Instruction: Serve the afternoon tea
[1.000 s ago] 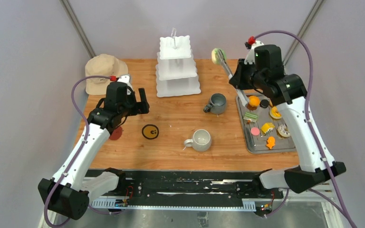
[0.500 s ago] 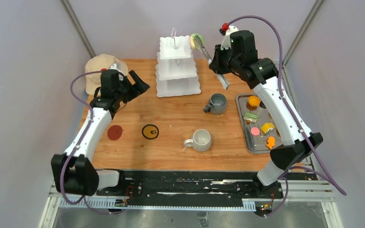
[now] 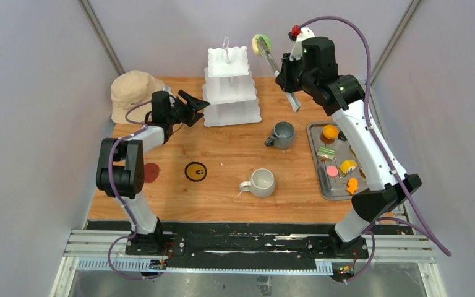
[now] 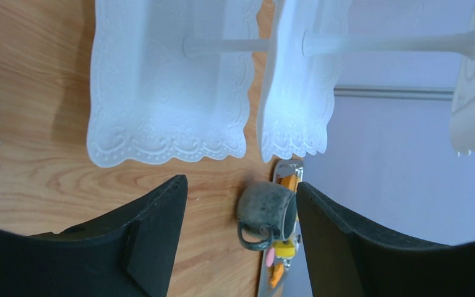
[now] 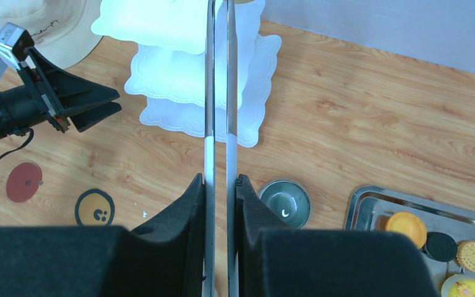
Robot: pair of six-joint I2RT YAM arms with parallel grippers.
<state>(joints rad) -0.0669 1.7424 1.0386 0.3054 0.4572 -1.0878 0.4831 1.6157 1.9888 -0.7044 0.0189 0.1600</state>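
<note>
Pinching a pair of metal tongs (image 5: 209, 93) between its fingers, the right tool (image 5: 221, 182) is clamped shut on them. Its wrist view shows the two blades nearly together, running up over the white three-tier stand (image 5: 179, 68) and out of the frame's top edge. Only the overhead view shows what the tips carry: the green and pale yellow donut (image 3: 261, 43), raised in the air just right of the stand's top tier. The left tool (image 4: 240, 182) stands open with nothing between its fingers, low over the worktop (image 3: 222, 154) just beside the left edge of the stand's bottom tier. Its wrist view looks along the tiers to the dark grey mug (image 4: 266, 207), with the steel tray (image 4: 287, 167) behind it. Overhead, the paler mug (image 3: 261, 181) stands nearer the arms, and other pastries (image 3: 329, 131) lie on the tray, well right of the stand.
</note>
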